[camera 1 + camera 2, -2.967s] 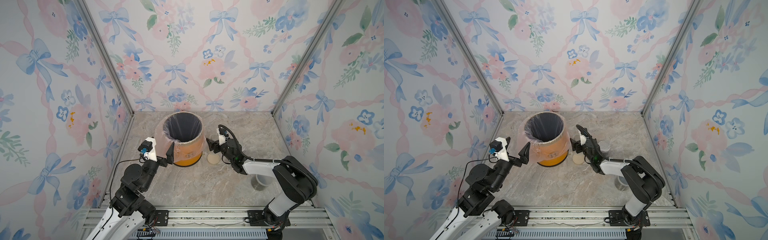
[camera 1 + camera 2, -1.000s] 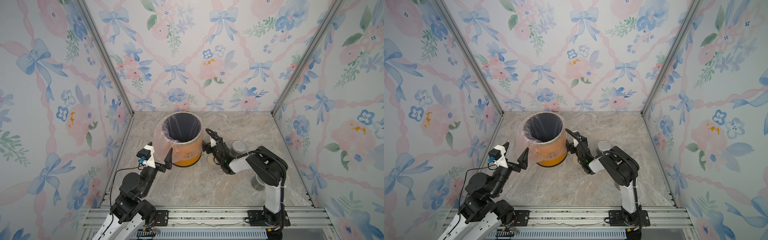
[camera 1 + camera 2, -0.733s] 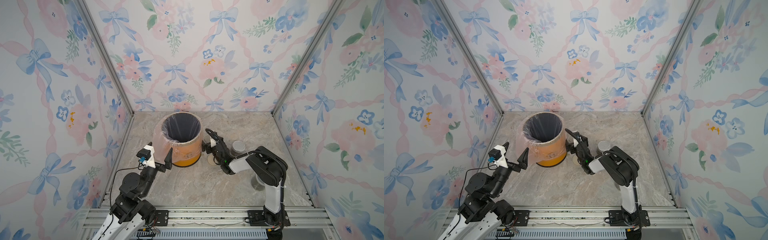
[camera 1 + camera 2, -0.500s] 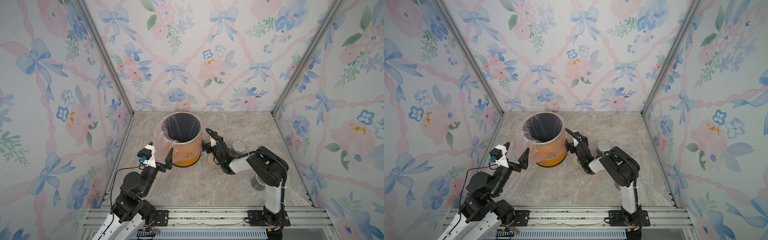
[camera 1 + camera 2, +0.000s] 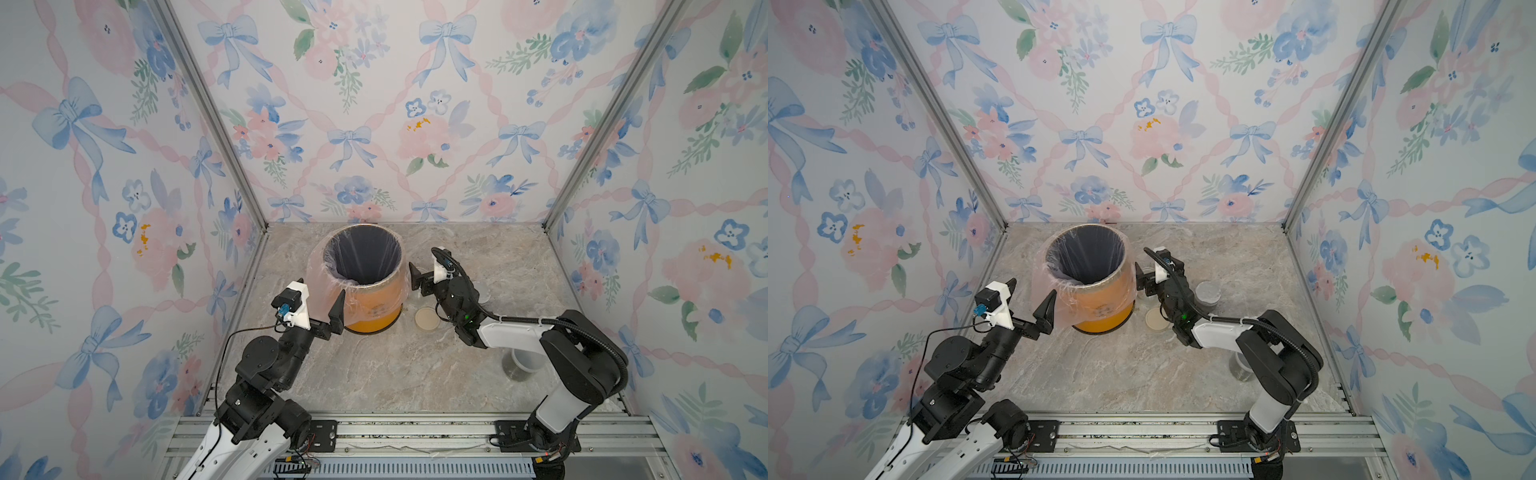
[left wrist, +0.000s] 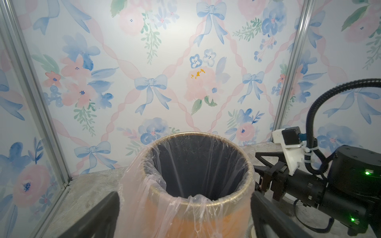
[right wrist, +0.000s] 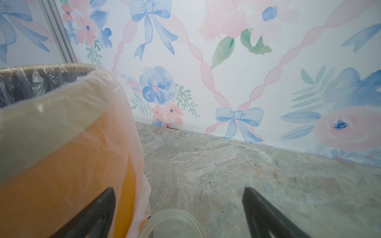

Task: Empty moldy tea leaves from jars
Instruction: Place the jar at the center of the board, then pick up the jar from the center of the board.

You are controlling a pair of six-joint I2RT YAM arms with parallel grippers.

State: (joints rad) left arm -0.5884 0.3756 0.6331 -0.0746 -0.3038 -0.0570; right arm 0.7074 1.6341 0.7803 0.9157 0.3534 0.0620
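Beside right gripper (image 7: 178, 188), along one finger: orange bin (image 5: 374, 307), liner draped over rim. Low between wide-spread empty fingers: open jar (image 7: 172, 221), contents unreadable. To grip well: close square on wall below rim, lift clear of liner before tipping. Under wrist: beige lid (image 5: 426, 319). Behind wrist: grey-lidded jar (image 5: 1207, 293). Right arm stretched low, forearm near level. Left gripper (image 5: 1030, 297) wide, empty, facing bin.
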